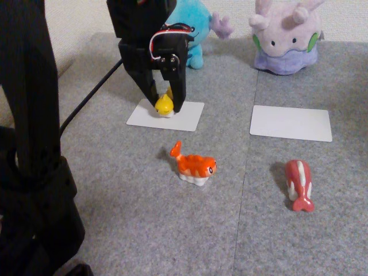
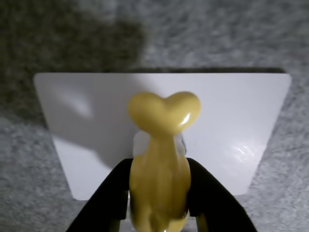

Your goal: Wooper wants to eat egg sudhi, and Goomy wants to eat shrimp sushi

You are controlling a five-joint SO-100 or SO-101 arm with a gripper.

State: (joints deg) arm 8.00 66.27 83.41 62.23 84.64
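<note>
Clamped between the black claw's (image 2: 159, 212) fingers, the glossy yellow whale-shaped egg sushi (image 2: 161, 159) sits on or just above the white card (image 1: 165, 115) before blue plush Wooper (image 1: 192, 34), apparently unreleased, while the striped orange shrimp sushi (image 1: 195, 165) lies undelivered, far from lilac Goomy (image 1: 286, 37).

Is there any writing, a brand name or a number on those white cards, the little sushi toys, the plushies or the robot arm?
None: no word, number or brand can be read in either view.
The white card under the gripper and the other white card are blank.
The egg sudhi, shrimp sushi and red-and-white toy carry painted markings only.
Wooper and Goomy show no readable tags.
</note>
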